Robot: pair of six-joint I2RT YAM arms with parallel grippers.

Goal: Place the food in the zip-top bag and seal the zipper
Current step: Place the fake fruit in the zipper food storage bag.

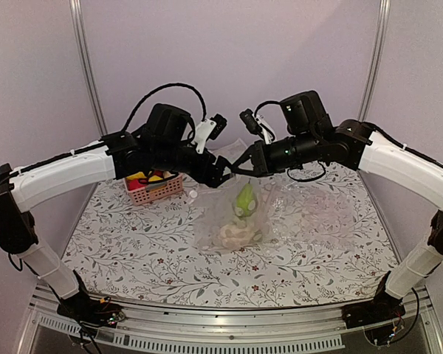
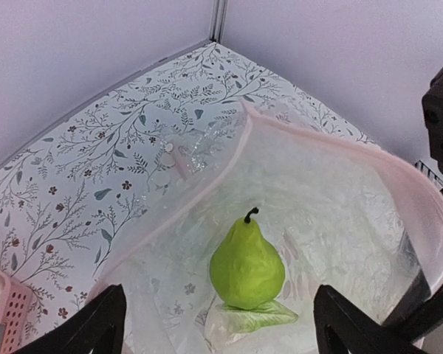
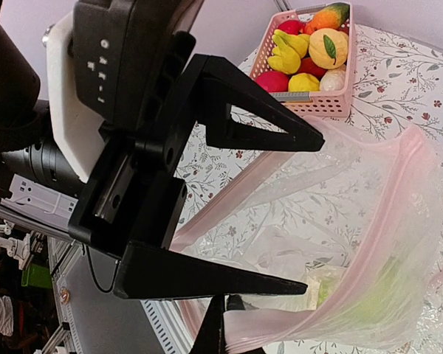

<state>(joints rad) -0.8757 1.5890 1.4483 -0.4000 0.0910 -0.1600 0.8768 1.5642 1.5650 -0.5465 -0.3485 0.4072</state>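
**Glossy film, matt plastic, printed cover**

The zip-top bag [image 2: 332,199] is thin, clear plastic film, glossy and lightly wrinkled. Its zipper [image 2: 428,214] is a smoother, pale pink, half-opaque strip. At 6 o'clock in the left wrist view, the pear [image 2: 246,265] looks like smooth moulded plastic with a soft sheen. At 1 o'clock in the right wrist view, the basket [image 3: 310,103] is matt pink slatted plastic. The left gripper [image 3: 315,212] has matt black hard-plastic fingers. The table [image 1: 133,251] cover is flat, printed and low-sheen; the rail [image 1: 229,324] at 6 o'clock is ribbed bare metal.

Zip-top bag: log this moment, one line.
clear plastic zip-top bag mouth open, green toy pear inside | left gripper open above it | right gripper pinching rim
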